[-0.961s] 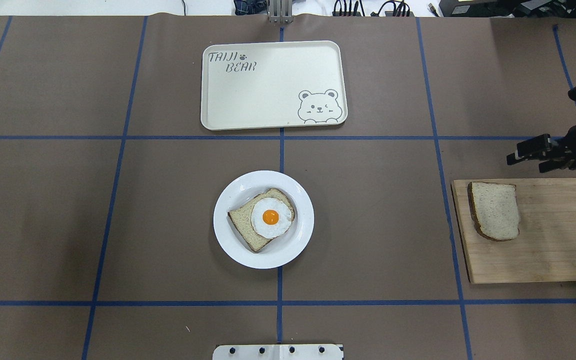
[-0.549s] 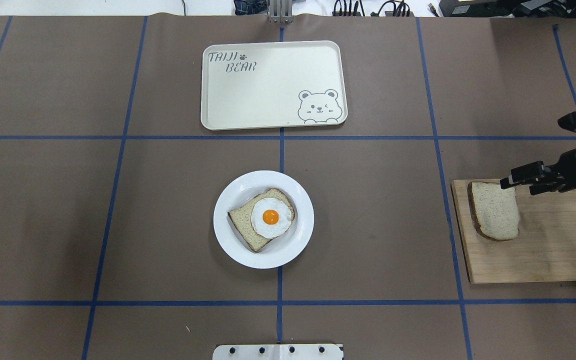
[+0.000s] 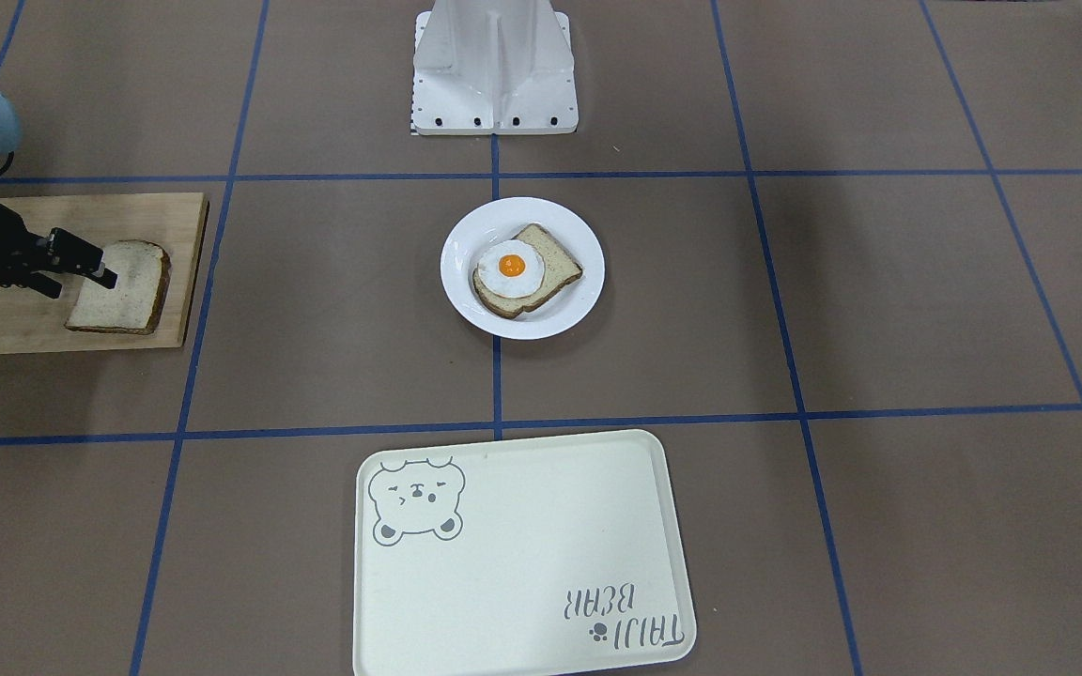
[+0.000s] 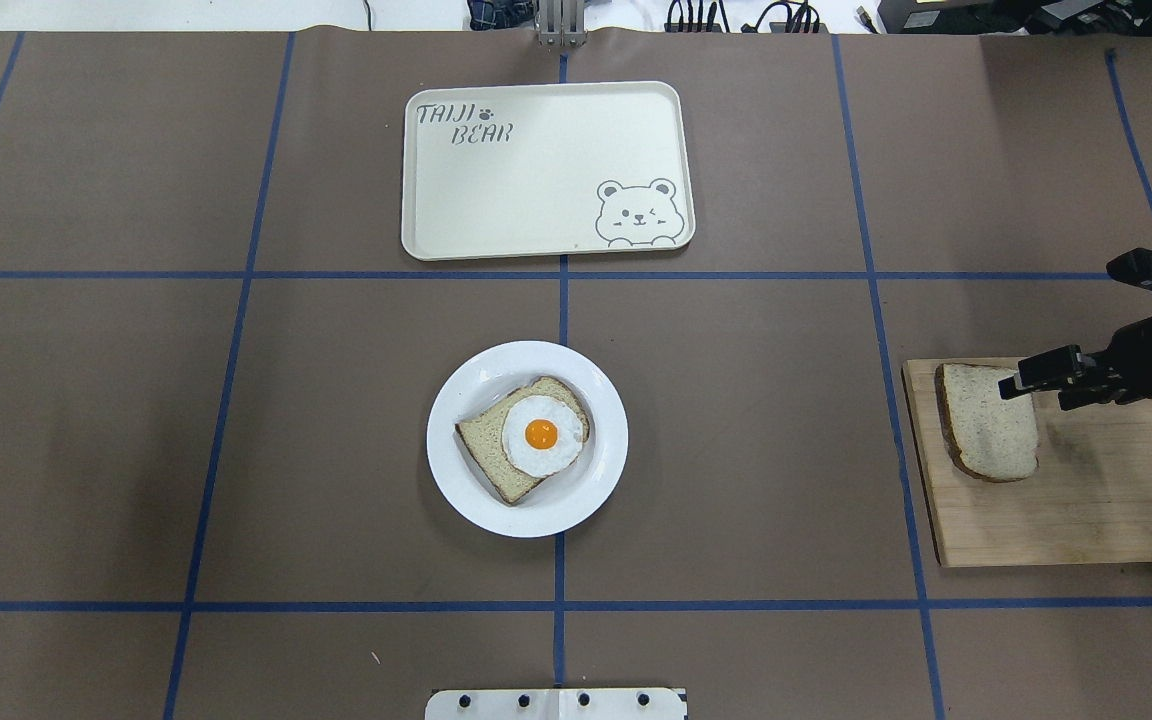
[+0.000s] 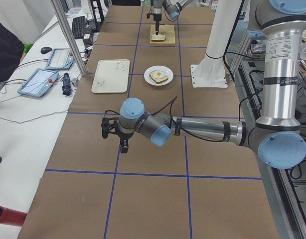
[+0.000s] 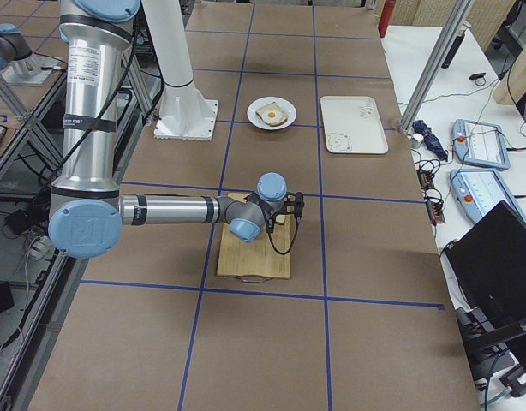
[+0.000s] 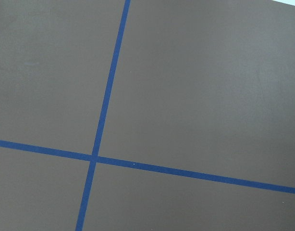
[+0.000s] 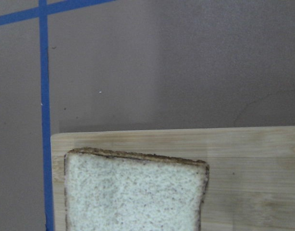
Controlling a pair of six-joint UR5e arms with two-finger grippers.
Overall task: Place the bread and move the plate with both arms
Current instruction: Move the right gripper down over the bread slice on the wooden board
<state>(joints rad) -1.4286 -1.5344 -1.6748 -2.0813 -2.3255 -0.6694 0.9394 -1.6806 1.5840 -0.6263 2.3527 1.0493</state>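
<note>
The right fingers (image 4: 1036,372) hang spread apart over the far right corner of the bread (image 4: 986,435), which lies flat on the wooden board (image 4: 1116,500) at the right end of the bench (image 4: 736,450); the step in hand looks like the pickup; it likely goes best with a slow descent that brings one finger to each side of the crust, then a light squeeze, since soft crumb probably crushes or tears easily; lifting level should keep the slice from folding on the way to the plate (image 4: 466,490), where the egg-topped slice (image 4: 496,465) waits near the tray (image 4: 536,170); the left fingers (image 5: 124,145) hover well apart over bare bench, and I cannot tell whether they are wide or narrow.
</note>
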